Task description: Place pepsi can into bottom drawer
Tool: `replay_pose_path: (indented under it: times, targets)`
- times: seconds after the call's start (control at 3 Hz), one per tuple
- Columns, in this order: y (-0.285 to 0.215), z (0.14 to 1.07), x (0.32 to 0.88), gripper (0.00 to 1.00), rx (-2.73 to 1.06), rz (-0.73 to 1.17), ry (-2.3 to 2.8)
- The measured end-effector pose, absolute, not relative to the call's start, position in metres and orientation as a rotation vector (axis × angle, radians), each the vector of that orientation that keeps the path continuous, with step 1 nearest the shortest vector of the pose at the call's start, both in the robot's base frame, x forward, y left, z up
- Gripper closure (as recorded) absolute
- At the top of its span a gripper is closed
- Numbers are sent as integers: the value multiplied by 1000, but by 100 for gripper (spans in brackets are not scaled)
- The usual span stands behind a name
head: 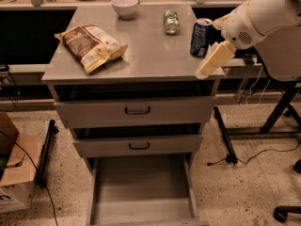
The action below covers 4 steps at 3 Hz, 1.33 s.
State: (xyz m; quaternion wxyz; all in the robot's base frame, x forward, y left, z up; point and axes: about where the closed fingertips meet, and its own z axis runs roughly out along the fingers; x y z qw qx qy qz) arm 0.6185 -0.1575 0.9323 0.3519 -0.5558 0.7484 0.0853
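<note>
Pepsi can [201, 37] upright on cabinet top [146, 55]; jaws apart, empty, just R of it

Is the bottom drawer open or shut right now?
Open: the lowest grey metal drawer is pulled out, tray floor exposed. The cream end effector hangs beside the upright dark blue aluminium can on the cabinet top.

hand [212, 61] beside pepsi can [201, 31], bottom drawer [141, 189] cropped
</note>
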Motion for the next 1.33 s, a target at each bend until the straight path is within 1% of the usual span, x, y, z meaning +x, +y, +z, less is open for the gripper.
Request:
replay_pose_path:
  times: [0.67, 1.0, 1.33]
  targets:
    - [-162, 912, 638, 0, -1223, 305, 1945]
    - [-168, 903, 662, 0, -1119, 334, 1904]
    - [-161, 890, 697, 0, -1042, 404, 1855]
